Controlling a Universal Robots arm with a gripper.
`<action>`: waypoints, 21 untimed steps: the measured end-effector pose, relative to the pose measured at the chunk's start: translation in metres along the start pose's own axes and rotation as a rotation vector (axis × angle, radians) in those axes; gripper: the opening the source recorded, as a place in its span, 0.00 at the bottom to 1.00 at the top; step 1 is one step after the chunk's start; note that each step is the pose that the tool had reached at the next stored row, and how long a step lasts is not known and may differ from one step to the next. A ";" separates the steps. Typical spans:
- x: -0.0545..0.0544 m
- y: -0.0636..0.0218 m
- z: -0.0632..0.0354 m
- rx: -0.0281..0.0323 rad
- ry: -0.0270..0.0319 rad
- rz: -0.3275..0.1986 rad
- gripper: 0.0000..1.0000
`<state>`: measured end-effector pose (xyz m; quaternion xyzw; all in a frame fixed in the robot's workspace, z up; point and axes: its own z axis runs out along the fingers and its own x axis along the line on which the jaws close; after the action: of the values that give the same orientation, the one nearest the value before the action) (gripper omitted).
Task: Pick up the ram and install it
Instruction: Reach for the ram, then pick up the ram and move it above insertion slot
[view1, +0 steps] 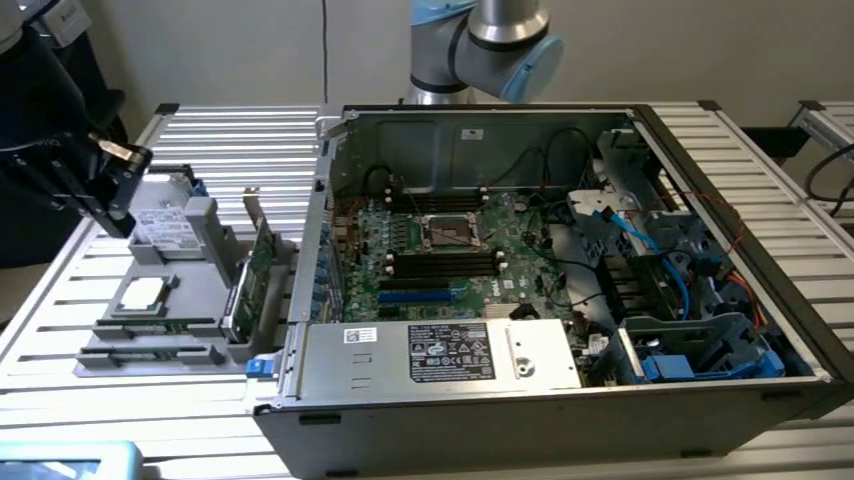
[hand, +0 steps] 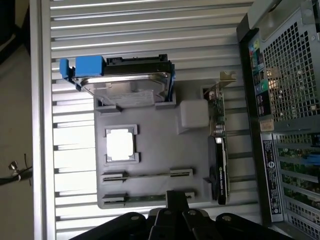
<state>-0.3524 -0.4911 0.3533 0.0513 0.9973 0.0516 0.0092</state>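
Ram in grey holder slot, closed jaws well above it (drive label illegible)

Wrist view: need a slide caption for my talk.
Shut gripper over a gray tray holding two ram sticks, a hard drive and an expansion card.

A table of silver metal slats is carrying the scene, its ribs running from the exterior view's left to its right. Bright light is glaring off the slats toward that view's left, washing them pale. Behind, a pale wall is closing off the room, a thin dark cable hanging down it. A second slatted table is standing at the exterior view's right. In the wrist view, dull brownish floor is showing past the table's edge
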 end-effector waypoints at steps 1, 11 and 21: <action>0.001 -0.0005 0.0006 0.0000 -0.0001 0.000 0.11; 0.006 -0.0015 0.0032 0.0025 -0.0001 0.000 0.11; 0.006 -0.0015 0.0032 0.0025 0.0000 -0.001 0.11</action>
<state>-0.3585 -0.4916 0.3498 0.0509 0.9974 0.0504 0.0091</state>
